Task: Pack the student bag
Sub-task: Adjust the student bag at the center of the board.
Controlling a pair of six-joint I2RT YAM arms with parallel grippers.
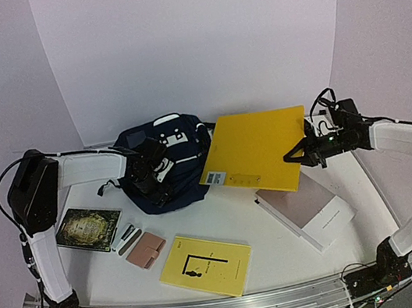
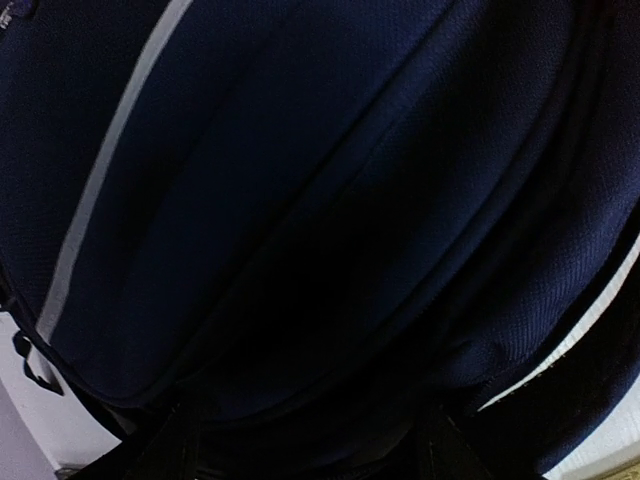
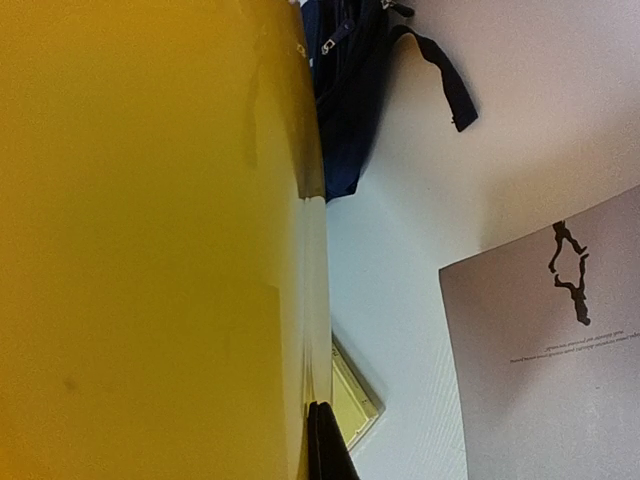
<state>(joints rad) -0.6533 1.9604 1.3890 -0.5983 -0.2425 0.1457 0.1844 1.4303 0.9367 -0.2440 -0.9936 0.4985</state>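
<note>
Student bag (image 1: 186,179) lies at the far left-centre of the white table (image 1: 228,215), flat beneath the left gripper (image 1: 150,181), whose jaws stand wide apart against its navy fabric. The left arm rises from the near left corner and bends, its forearm level and reaching right. The right gripper (image 1: 299,154), arm bent at the right edge and reaching left, is clamped on the right edge of a large yellow folder (image 1: 256,145), whose left edge overlaps the bag.

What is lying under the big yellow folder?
From above, the yellow folder partly hides a large grey-and-white book beneath it. The right wrist view shows white table along its edge, with the student bag beyond.
</note>
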